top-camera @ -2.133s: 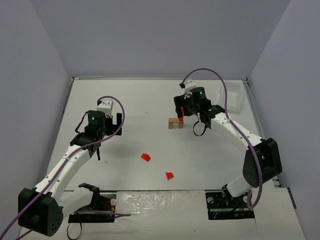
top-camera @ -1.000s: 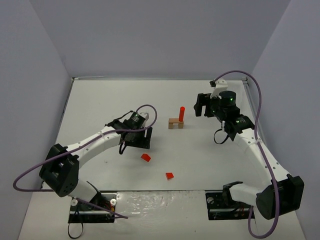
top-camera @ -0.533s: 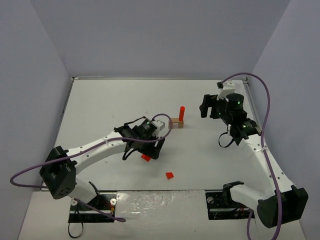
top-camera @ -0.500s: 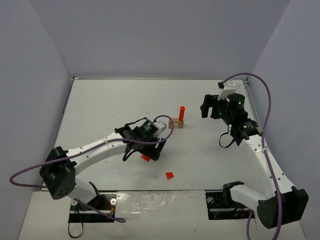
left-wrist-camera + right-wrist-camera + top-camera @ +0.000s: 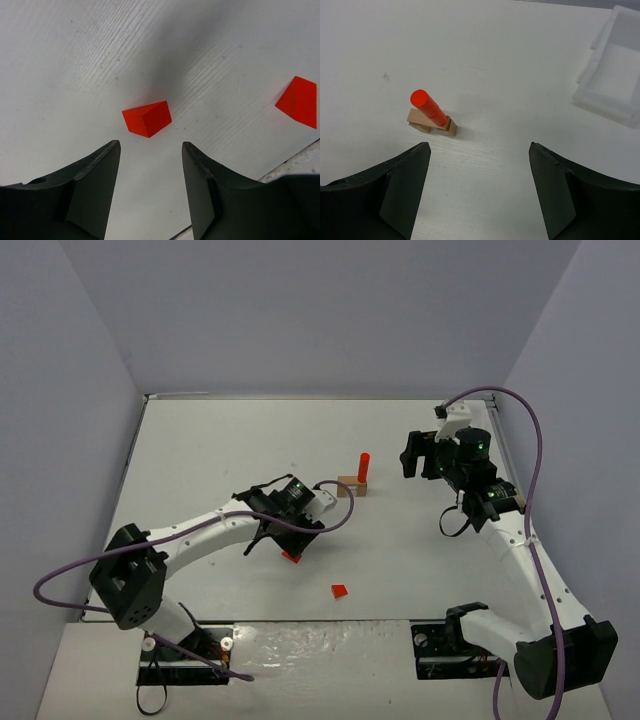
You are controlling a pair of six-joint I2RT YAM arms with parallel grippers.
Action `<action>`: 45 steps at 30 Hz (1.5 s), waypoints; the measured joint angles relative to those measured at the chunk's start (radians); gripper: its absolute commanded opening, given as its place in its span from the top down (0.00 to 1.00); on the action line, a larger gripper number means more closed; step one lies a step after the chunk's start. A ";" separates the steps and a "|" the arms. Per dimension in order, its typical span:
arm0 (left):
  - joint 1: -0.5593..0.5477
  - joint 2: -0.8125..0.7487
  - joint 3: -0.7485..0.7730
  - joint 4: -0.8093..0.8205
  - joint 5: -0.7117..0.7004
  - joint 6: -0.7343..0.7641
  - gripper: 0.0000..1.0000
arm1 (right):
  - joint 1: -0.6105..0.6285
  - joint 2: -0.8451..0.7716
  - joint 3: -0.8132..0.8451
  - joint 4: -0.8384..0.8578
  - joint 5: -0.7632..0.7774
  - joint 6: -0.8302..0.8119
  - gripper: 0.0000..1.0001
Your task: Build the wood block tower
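A tan block (image 5: pixel 349 487) lies mid-table with a red-orange cylinder (image 5: pixel 363 466) standing on it; both also show in the right wrist view, the block (image 5: pixel 434 124) under the cylinder (image 5: pixel 428 108). One red wedge (image 5: pixel 291 556) lies on the table just in front of my left gripper (image 5: pixel 292 540), which is open and empty. In the left wrist view that wedge (image 5: pixel 147 118) sits just beyond the open fingertips of the left gripper (image 5: pixel 151 146). A second red wedge (image 5: pixel 340 591) (image 5: pixel 298 101) lies nearer the front. My right gripper (image 5: pixel 412 461) (image 5: pixel 478 146) is open, empty, well to the right of the tan block.
A white tray (image 5: pixel 614 82) shows at the upper right of the right wrist view. Grey walls close in the table on the left, back and right. The arm bases and mounting plates (image 5: pixel 330 645) stand along the near edge.
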 measured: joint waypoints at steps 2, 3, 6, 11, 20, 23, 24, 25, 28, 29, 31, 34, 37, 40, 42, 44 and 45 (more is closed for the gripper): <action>0.023 0.034 0.000 -0.002 0.019 0.030 0.51 | 0.000 -0.002 0.000 -0.005 -0.003 -0.003 0.23; 0.032 0.052 0.000 -0.005 0.028 0.048 0.51 | 0.000 -0.003 0.000 -0.008 -0.004 -0.005 0.23; 0.043 0.105 0.001 -0.019 0.048 0.102 0.50 | 0.000 -0.006 0.000 -0.018 -0.008 -0.013 0.23; 0.043 0.167 0.019 -0.050 0.085 0.185 0.46 | 0.000 -0.011 0.000 -0.024 -0.020 -0.023 0.22; 0.042 0.274 0.070 -0.056 0.081 0.205 0.51 | 0.000 -0.011 0.000 -0.035 -0.022 -0.030 0.22; 0.041 0.297 0.096 -0.058 0.048 0.171 0.59 | 0.000 -0.011 0.000 -0.035 -0.022 -0.032 0.22; 0.041 0.302 0.104 -0.058 0.039 0.158 0.59 | 0.000 -0.011 0.000 -0.035 -0.022 -0.032 0.22; 0.041 0.305 0.108 -0.055 0.027 0.141 0.63 | 0.000 -0.011 0.000 -0.035 -0.022 -0.033 0.22; 0.041 0.308 0.115 -0.042 -0.002 0.087 0.68 | 0.000 -0.011 0.000 -0.035 -0.022 -0.033 0.22; 0.041 0.308 0.117 -0.037 -0.012 0.066 0.68 | 0.000 -0.011 0.000 -0.036 -0.022 -0.033 0.22; 0.044 0.313 0.125 -0.026 -0.033 0.018 0.69 | 0.000 -0.011 0.000 -0.035 -0.022 -0.033 0.22; 0.063 0.324 0.142 -0.004 -0.062 -0.071 0.71 | 0.000 -0.011 0.000 -0.035 -0.022 -0.032 0.22; 0.108 0.324 0.144 0.024 -0.065 -0.167 0.71 | 0.000 -0.011 0.000 -0.035 -0.022 -0.032 0.22; 0.173 0.318 0.140 0.060 -0.049 -0.261 0.65 | 0.000 -0.011 0.000 -0.036 -0.024 -0.032 0.22; 0.197 0.311 0.134 0.075 -0.041 -0.287 0.57 | 0.000 -0.011 0.000 -0.035 -0.027 -0.032 0.22; 0.216 0.300 0.121 0.086 -0.032 -0.304 0.52 | 0.000 -0.011 0.000 -0.036 -0.030 -0.032 0.22; 0.218 0.293 0.114 0.085 -0.024 -0.302 0.46 | 0.000 -0.011 0.000 -0.036 -0.030 -0.032 0.22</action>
